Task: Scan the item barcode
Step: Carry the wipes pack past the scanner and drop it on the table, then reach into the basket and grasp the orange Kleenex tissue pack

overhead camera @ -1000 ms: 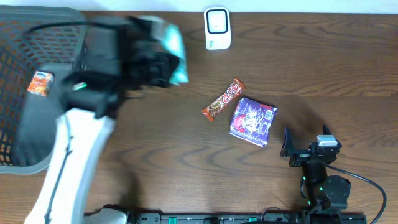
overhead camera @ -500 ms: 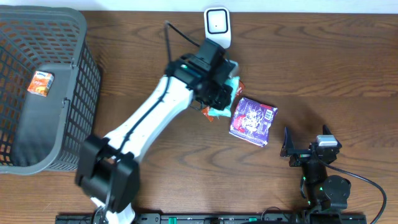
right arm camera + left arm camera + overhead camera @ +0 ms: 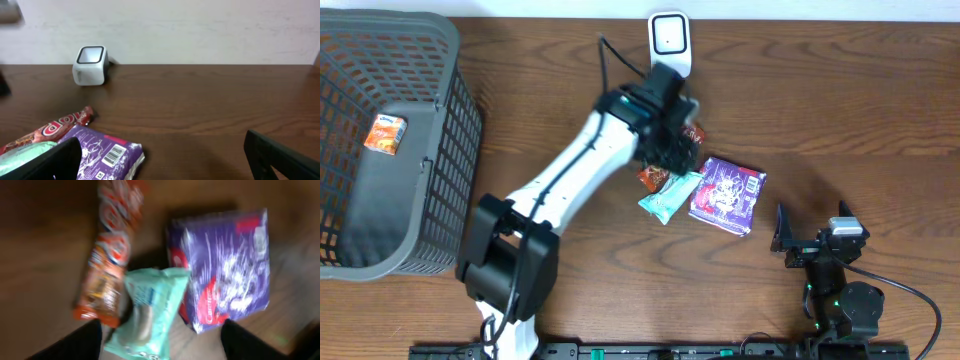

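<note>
Shop-checkout setup (basket [image 3: 468, 130], scanner [image 3: 669, 45], snack packets [image 3: 725, 193]).

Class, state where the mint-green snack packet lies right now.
Overhead view: the mint-green snack packet lies mid-table, between the orange candy bar and the purple foil pouch, just below the left gripper.

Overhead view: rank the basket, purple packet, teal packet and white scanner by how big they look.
1. basket, by far the largest.
2. purple packet.
3. white scanner.
4. teal packet.
</note>
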Tool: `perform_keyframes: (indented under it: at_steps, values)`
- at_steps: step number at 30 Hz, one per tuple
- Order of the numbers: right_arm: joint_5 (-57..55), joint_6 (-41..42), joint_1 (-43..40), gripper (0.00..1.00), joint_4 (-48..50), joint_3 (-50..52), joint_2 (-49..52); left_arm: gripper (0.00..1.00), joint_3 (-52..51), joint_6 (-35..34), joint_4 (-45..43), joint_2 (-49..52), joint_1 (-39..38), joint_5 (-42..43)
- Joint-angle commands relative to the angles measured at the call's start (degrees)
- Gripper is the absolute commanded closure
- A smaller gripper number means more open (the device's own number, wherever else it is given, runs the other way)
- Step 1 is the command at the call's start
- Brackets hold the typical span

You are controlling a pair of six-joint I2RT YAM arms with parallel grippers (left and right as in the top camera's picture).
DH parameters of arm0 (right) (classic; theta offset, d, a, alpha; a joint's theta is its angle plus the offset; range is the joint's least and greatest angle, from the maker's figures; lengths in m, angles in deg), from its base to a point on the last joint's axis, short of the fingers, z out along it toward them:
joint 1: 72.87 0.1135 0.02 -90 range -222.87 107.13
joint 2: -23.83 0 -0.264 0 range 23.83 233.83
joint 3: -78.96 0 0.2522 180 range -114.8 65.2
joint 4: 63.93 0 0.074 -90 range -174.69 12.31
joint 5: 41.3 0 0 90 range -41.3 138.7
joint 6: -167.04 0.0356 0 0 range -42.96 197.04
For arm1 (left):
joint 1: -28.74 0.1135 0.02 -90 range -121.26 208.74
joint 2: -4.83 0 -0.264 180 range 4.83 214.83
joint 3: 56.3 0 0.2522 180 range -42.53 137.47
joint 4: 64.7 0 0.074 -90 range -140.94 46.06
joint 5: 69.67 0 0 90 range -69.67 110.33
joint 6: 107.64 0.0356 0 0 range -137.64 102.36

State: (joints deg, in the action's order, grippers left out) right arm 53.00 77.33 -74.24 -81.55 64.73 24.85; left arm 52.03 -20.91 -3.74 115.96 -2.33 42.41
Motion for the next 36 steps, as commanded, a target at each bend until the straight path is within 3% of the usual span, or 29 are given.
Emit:
perform_keyframes:
  at_steps: [1, 6, 15, 19, 24, 28, 36]
  values:
    - [0.1, -0.8, -0.8, 0.01, -0.1, 0.2, -0.2, 0.09, 8.2, -0.6, 0.1, -8.0, 6.3, -0.8]
    - [0.1, -0.8, -0.8, 0.01, -0.1, 0.2, -0.2, 0.08, 13.7, -0.6, -0.9, -15.0, 18.1, -1.3]
    - [0.2, -0.8, -0.8, 0.01, -0.1, 0.2, -0.2, 0.08, 13.0, -1.9, -3.8, -18.9, 44.9, -25.6]
    - [0.2, -0.8, -0.8, 0.01, -0.1, 0.2, -0.2, 0.08, 11.3, -1.9, -4.5, -15.3, 53.2, -26.2]
    - [0.1, -0.8, -0.8, 0.01, -0.1, 0.2, -0.2, 0.08, 9.4, 5.4, -4.4, -9.4, 58.2, -26.7]
    - [0.1, -0.8, -0.8, 0.01, -0.1, 0.2, -0.2, 0.08, 6.9, 13.3, -5.6, -4.4, 59.1, -34.9]
    - [0.2, -0.8, -0.8, 0.01, -0.1, 0.2, -0.2, 0.09, 5.8, 23.1, -6.4, 4.3, 59.1, -31.6]
